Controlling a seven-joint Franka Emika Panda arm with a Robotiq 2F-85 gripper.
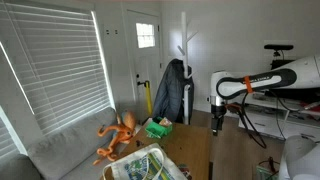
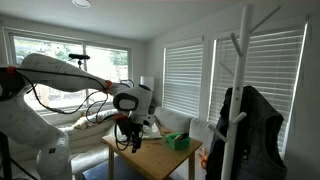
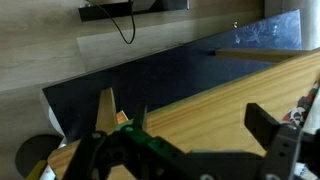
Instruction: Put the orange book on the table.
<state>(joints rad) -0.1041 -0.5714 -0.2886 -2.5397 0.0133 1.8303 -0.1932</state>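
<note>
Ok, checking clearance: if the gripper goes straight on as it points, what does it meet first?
Likely the dark blue surface just beside the long brown wooden table; the gripper points down, though depth is unclear.

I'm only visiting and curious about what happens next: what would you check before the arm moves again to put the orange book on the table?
1. Orange book located: cannot tell, since no view shows it clearly.
2. Tool open: ok, its fingers look spread apart in the wrist view.
3. Tool over the table: not yet, it hangs just beside one end.
4. Bare wood free for the book: ok.
5. Green box apart from the tool: ok.
6. Jacket away from the arm: ok.
</note>
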